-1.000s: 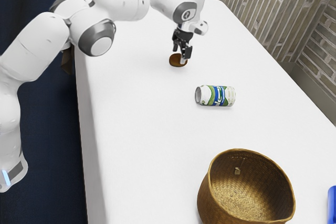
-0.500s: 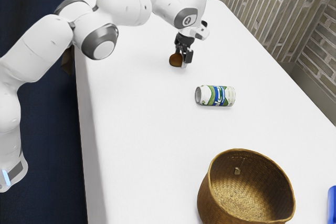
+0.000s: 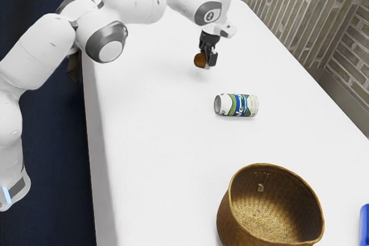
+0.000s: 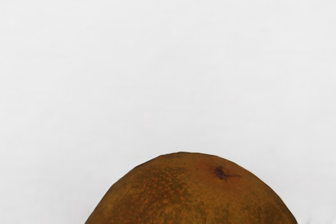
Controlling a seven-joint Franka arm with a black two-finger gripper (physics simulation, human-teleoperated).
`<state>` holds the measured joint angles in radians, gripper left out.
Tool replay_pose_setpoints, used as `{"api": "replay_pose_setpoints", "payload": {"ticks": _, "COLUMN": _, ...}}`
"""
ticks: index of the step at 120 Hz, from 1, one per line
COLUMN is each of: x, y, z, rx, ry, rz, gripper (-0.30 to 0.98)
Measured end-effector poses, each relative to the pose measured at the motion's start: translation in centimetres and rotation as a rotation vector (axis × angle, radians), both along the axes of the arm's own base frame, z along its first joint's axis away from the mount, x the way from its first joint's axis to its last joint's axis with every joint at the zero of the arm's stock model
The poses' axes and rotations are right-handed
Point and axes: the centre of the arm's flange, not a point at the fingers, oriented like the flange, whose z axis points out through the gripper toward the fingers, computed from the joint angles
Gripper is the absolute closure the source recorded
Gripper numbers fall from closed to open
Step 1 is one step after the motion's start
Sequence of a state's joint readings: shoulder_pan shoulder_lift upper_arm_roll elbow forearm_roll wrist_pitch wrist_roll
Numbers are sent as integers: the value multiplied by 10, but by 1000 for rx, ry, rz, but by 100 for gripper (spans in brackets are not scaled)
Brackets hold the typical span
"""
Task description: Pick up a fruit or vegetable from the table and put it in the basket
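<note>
1. Since the earlier frame, the brown fruit (image 3: 199,60) has moved up off the table (image 3: 155,142) and slightly toward the exterior view's right, and the gripper (image 3: 208,61) has risen with it
2. The fruit hangs above the table's far-end half, roughly midway between the two long edges, and its dark mark (image 4: 220,172) shows in the wrist view
3. The gripper is clamped on the fruit, which sits low between the fingers; a round body like this could roll or slip out, so the grip wants to stay firm and even
4. The step in hand looks like the lift and the start of the carry: best to gain more height first, then travel smoothly, without jerks or sudden wrist turns
5. The can (image 3: 241,105) lies on its side between fruit and basket (image 3: 229,223), so the path should pass well above it
6. The basket stands toward the table's near end, its mouth open upward; clear the rim, centre over the mouth, lower a little, then let go gently
7. Count, going outward: one fruit, one gripper, one can, one basket, and one blue thing (image 3: 365,226) at the exterior view's right border
</note>
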<state>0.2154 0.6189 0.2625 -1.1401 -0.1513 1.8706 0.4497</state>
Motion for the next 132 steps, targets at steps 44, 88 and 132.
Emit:
{"api": "replay_pose_setpoints", "payload": {"ticks": 44, "x": -18, "y": -386, "z": 166, "rx": 21, "ry": -128, "rz": -571, "gripper": 42}}
{"api": "replay_pose_setpoints", "payload": {"ticks": 88, "x": -77, "y": -629, "z": 122, "rx": 24, "ry": -123, "rz": -936, "gripper": 42}}
{"api": "replay_pose_setpoints", "payload": {"ticks": 132, "x": -64, "y": -648, "z": 105, "rx": 20, "ry": -210, "rz": -944, "gripper": 11}}
